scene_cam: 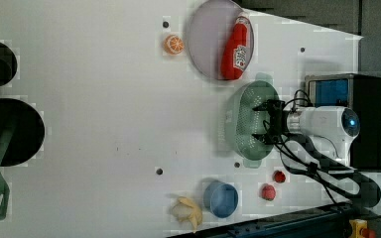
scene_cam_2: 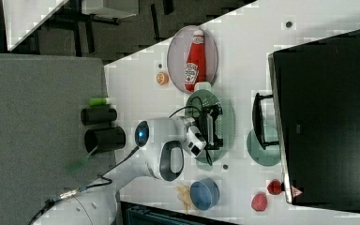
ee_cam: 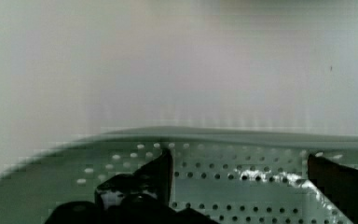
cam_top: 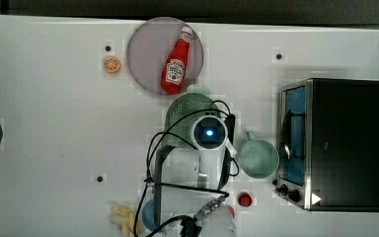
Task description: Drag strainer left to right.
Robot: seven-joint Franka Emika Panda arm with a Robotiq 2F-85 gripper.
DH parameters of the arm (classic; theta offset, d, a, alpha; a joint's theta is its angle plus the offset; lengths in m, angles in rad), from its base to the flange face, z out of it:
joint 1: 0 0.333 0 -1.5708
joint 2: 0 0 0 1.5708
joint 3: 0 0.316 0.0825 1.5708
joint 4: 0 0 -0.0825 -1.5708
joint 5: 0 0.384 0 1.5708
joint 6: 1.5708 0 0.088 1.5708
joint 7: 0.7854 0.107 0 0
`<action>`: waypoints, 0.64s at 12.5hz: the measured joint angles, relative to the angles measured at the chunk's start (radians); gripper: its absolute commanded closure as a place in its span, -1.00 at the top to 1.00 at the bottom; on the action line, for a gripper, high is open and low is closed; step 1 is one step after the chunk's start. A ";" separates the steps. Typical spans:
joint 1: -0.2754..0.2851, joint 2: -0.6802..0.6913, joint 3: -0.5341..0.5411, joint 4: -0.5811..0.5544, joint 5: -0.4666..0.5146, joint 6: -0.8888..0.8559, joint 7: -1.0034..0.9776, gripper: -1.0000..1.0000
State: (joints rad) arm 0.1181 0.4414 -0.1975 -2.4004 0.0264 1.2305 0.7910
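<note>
Item: strainer (scene_cam: 245, 121), pale mint-green, oval, perforated floor, small tab handle at each narrow end. Location: on the white table (scene_cam: 104, 99), just beside the greyish-lilac plate (scene_cam: 203, 44) that carries the ketchup bottle (scene_cam: 236, 47); the near tab almost meets the plate's edge. The mint mug (cam_top: 259, 158) stands close by on the strainer's other flank, toward the toaster oven (cam_top: 335, 143).

Item: my gripper (scene_cam: 269, 121). State: fingers spread wide, holding nothing. Position: directly over the strainer, tips lowered into the bowl. In the wrist view both fingers (ee_cam: 161, 172) hang above the dotted floor, the far wall rising just beyond them.

Governing relation: the strainer lies under me, not off to a side. Its long axis runs from the plate-side tab to the opposite tab, and my spread fingers line up along that same axis. I judge the drag calls for hooking or bracing against the wall and pulling across the short axis.

Hazard, judged: the mug stands close.
</note>
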 measured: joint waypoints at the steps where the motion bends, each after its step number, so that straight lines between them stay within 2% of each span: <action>1: 0.007 0.000 -0.035 0.000 -0.023 -0.007 -0.021 1.00; 5: -0.016 -0.012 -0.078 -0.020 0.003 -0.004 -0.107 1.00; 8: -0.035 -0.051 -0.035 -0.027 -0.014 -0.049 -0.205 1.00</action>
State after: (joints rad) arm 0.0829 0.3901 -0.2323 -2.4277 0.0124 1.1816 0.5864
